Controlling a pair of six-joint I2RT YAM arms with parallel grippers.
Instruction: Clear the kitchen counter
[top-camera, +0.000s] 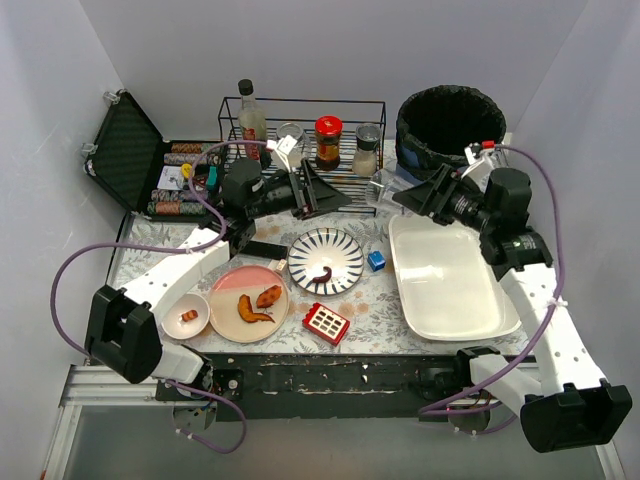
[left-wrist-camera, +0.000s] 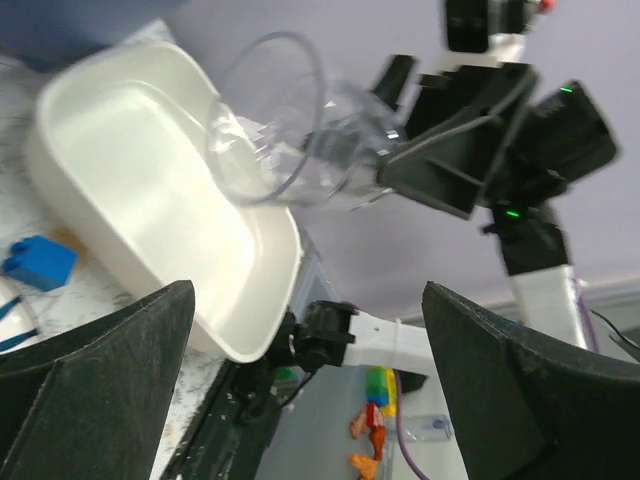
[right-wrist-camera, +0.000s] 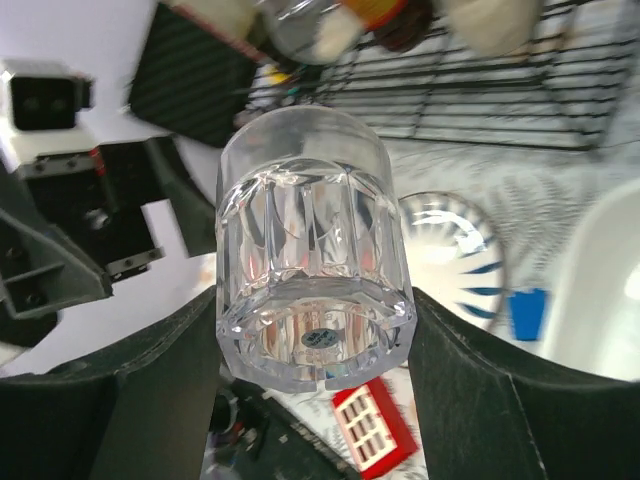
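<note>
While my right gripper (top-camera: 412, 195) clenched its jaws on a clear ribbed tumbler (right-wrist-camera: 312, 245), tipped sideways in the air, my left gripper (top-camera: 308, 190) stood released. Its jaws were spread wide, at nine o'clock from the glass and apart from it. Beneath both lay the kitchen counter (top-camera: 375, 295), fern-patterned and stained. On it the white tub (top-camera: 450, 290) sat at five o'clock from the tumbler, the striped plate (top-camera: 326, 260) at seven, and the black wire rack (top-camera: 300, 100) at ten.

Layout around the fingers
Glass (right-wrist-camera: 312, 250) sat between the right fingers (right-wrist-camera: 480, 400), with the left fingers (left-wrist-camera: 100, 390) facing it, apart. Plate (top-camera: 326, 260) lay on the counter (top-camera: 372, 292) below the left fingers, tub (top-camera: 450, 290) beside the right fingers, rack (top-camera: 300, 99) behind both.
</note>
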